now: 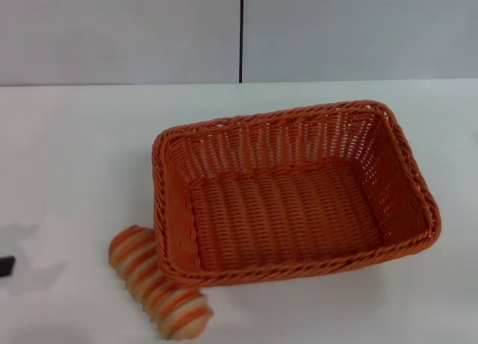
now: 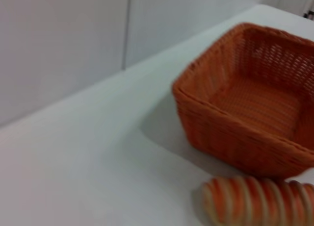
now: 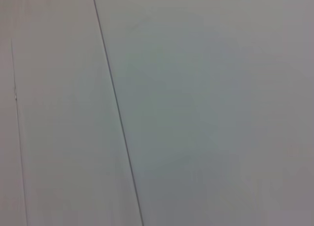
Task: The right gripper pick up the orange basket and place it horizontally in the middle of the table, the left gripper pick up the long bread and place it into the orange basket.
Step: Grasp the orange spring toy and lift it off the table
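Observation:
The orange basket (image 1: 295, 191) stands empty on the white table (image 1: 75, 157), its long side running across the head view. The long bread (image 1: 158, 284), striped orange and cream, lies on the table against the basket's near left corner. In the left wrist view the orange basket (image 2: 245, 98) is ahead and the long bread (image 2: 257, 201) lies in front of it. Only a small black bit of the left gripper (image 1: 6, 266) shows at the left edge of the head view, well left of the bread. The right gripper is out of view.
A pale wall (image 1: 119, 30) with a dark vertical seam (image 1: 241, 34) rises behind the table's far edge. The right wrist view shows only that wall (image 3: 206, 108) and a seam (image 3: 117, 113).

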Motion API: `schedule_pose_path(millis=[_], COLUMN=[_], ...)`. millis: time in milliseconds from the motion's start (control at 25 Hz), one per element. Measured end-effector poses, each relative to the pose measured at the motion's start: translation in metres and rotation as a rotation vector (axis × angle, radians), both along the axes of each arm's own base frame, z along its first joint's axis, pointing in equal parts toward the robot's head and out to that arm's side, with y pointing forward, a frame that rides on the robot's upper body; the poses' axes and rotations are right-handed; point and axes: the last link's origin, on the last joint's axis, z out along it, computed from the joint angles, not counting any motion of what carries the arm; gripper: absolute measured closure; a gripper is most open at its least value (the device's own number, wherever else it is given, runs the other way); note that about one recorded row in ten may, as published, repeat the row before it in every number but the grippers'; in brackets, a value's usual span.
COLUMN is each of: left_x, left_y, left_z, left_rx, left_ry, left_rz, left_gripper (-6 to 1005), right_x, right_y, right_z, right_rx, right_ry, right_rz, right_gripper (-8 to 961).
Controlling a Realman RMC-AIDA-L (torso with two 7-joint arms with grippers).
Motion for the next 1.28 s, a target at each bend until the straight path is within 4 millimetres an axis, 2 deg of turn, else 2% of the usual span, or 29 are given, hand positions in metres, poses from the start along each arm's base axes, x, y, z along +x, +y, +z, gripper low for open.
schedule_pose_path(millis=[80, 160, 240, 360, 520, 680, 720, 840, 920, 1280], left_x=[-0.001, -0.004, -0.004, -0.002, 0.005, 0.007, 0.009, 0.01, 0.011, 0.013], left_y=[0.0, 0.005, 0.005, 0.012, 0.02, 0.024, 0.029, 0.031, 0.034, 0.04], left_z=[-0.01, -0.033, -0.033, -0.055, -0.066, -0.072, -0.084, -0.089, -0.103, -0.112], left_rx=[-0.033, -0.09, -0.09, -0.14, -0.16, -0.17, -0.182, -0.185, -0.182, -0.161], left_ry=[-0.005, 0.0, 0.0, 0.031, 0.013, -0.008, -0.01, -0.008, -0.008, -0.015], left_rz=[0.001, 0.003, 0.003, -0.023, -0.056, -0.065, -0.079, -0.088, -0.105, -0.113], left_gripper=[255, 256, 256, 257, 259, 337, 356, 415, 454, 450], right_x=[0.001, 0.002, 0.003, 0.005, 0.011, 0.016, 0.018, 0.021, 0.022, 0.026], right_y=[0.001, 0.004, 0.005, 0.005, 0.001, -0.002, -0.003, -0.005, -0.006, -0.01], right_z=[-0.004, -0.01, -0.013, -0.015, -0.016, -0.017, -0.018, -0.018, -0.017, -0.014], right_rx=[-0.001, -0.02, -0.033, -0.04, -0.045, -0.053, -0.056, -0.05, -0.046, -0.035], right_ry=[-0.016, -0.044, -0.049, -0.048, -0.054, -0.058, -0.056, -0.051, -0.051, -0.05], right_rz=[-0.001, -0.006, -0.012, -0.018, -0.043, -0.067, -0.077, -0.09, -0.093, -0.107], right_gripper=[365, 365, 364, 364, 364, 364, 364, 364, 365, 365])
